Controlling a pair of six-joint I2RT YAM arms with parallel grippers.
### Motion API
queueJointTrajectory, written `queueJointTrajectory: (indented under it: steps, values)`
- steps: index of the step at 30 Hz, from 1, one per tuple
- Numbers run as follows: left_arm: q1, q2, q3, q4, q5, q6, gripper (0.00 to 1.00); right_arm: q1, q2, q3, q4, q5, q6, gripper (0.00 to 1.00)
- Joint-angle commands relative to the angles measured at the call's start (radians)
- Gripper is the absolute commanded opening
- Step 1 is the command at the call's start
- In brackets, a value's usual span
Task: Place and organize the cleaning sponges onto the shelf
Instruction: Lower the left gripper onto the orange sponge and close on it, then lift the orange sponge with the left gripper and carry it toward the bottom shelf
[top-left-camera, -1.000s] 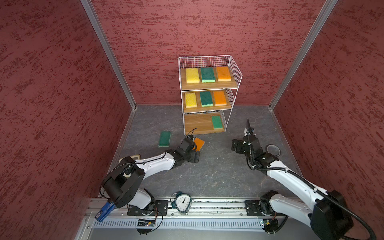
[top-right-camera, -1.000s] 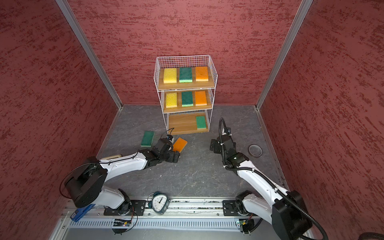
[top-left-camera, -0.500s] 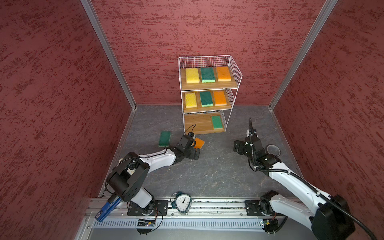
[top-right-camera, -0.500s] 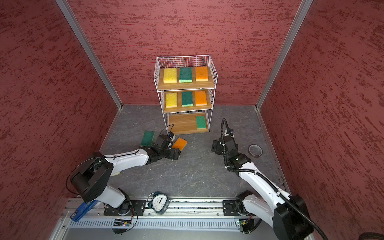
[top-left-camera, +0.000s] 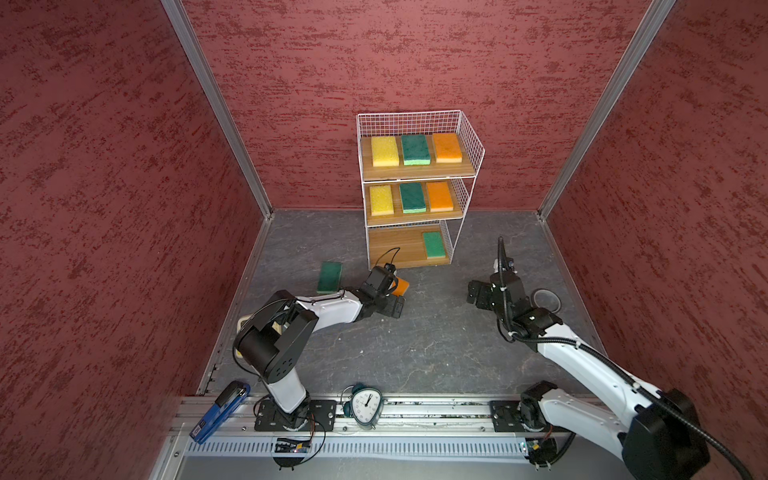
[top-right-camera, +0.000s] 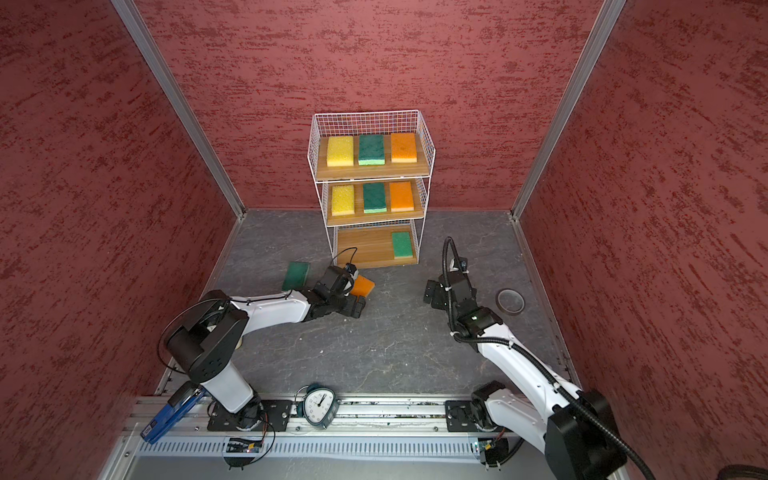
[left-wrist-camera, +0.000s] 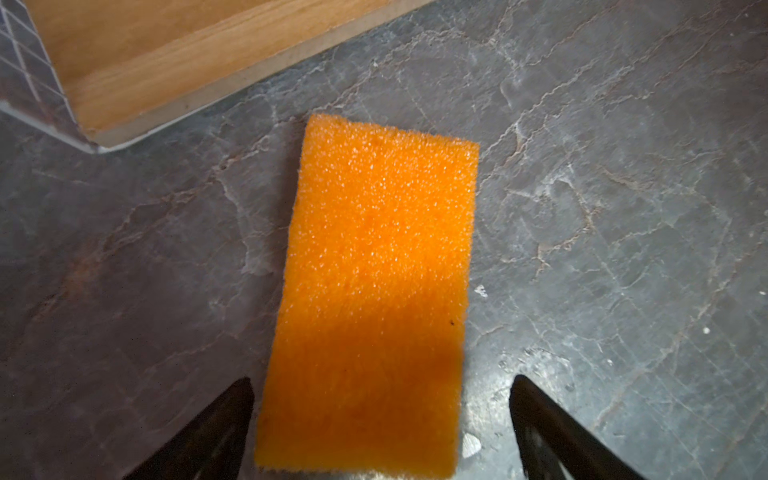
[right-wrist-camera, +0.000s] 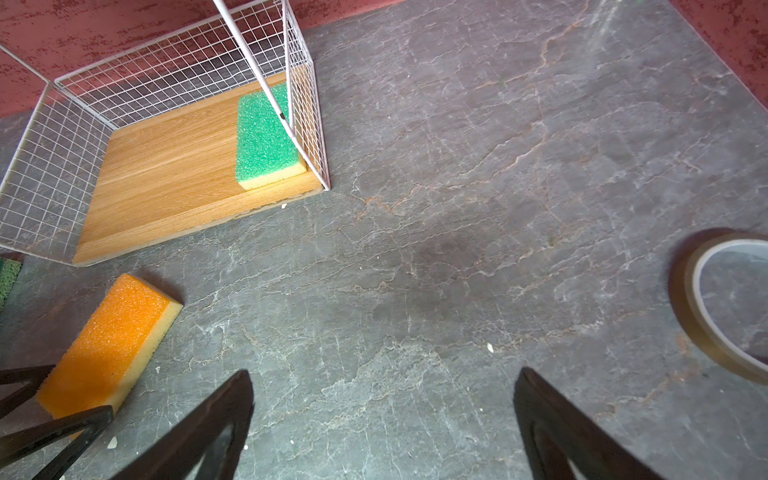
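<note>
An orange sponge (top-left-camera: 403, 286) (top-right-camera: 365, 286) (left-wrist-camera: 374, 282) lies flat on the grey floor in front of the shelf (top-left-camera: 395, 249) (top-right-camera: 365, 247). My left gripper (top-left-camera: 395, 293) (top-right-camera: 357, 296) (left-wrist-camera: 380, 390) is open and low, with the sponge's near end between its fingers. A dark green sponge (top-left-camera: 329, 277) (top-right-camera: 296, 275) lies on the floor to its left. The top and middle boards each carry a yellow, a green and an orange sponge. The bottom board holds one green sponge (top-left-camera: 434, 245) (right-wrist-camera: 264, 141) at its right. My right gripper (top-left-camera: 473, 293) (top-right-camera: 430, 293) (right-wrist-camera: 382, 399) is open and holds nothing.
A roll of tape (top-left-camera: 545, 298) (top-right-camera: 510, 300) (right-wrist-camera: 731, 299) lies on the floor right of my right gripper. A clock (top-left-camera: 365, 409) and a blue stapler (top-left-camera: 220, 409) sit at the front rail. Red walls close in the floor on three sides.
My left arm has stretched out lower and its gripper has slid forward around the orange sponge. My right gripper has drifted slightly to the right.
</note>
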Motion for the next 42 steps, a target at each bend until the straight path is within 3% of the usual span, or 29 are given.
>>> queueJointTrajectory:
  steps: [1, 5, 8, 18, 27, 33, 37, 42]
  values:
    - [-0.004, 0.017, 0.020, -0.029, -0.020, 0.022, 0.95, -0.011, 0.008, -0.011, 0.020, -0.014, 0.005, 0.98]
    - [-0.018, 0.040, 0.043, -0.069, -0.038, 0.025, 0.93, -0.014, 0.017, -0.011, 0.028, -0.023, 0.000, 0.97]
    - [-0.043, 0.056, 0.062, -0.101, -0.066, 0.029, 0.83, -0.016, 0.016, -0.015, 0.033, -0.026, -0.002, 0.96]
    - [-0.073, 0.075, 0.075, -0.153, -0.131, -0.034, 0.71, -0.020, -0.020, -0.038, 0.038, -0.041, -0.011, 0.93]
    - [-0.093, 0.133, 0.127, -0.213, -0.190, -0.099, 0.54, -0.025, -0.063, -0.049, 0.040, -0.051, -0.037, 0.90]
    - [-0.103, 0.133, 0.146, -0.224, -0.192, -0.136, 0.43, -0.029, -0.090, -0.050, 0.035, -0.051, -0.048, 0.90]
    - [-0.104, 0.132, 0.150, -0.205, -0.138, -0.154, 0.35, -0.030, -0.104, -0.048, 0.033, -0.054, -0.052, 0.90]
    - [-0.100, 0.153, 0.150, -0.184, -0.087, -0.189, 0.34, -0.034, -0.122, -0.046, 0.029, -0.053, -0.054, 0.91]
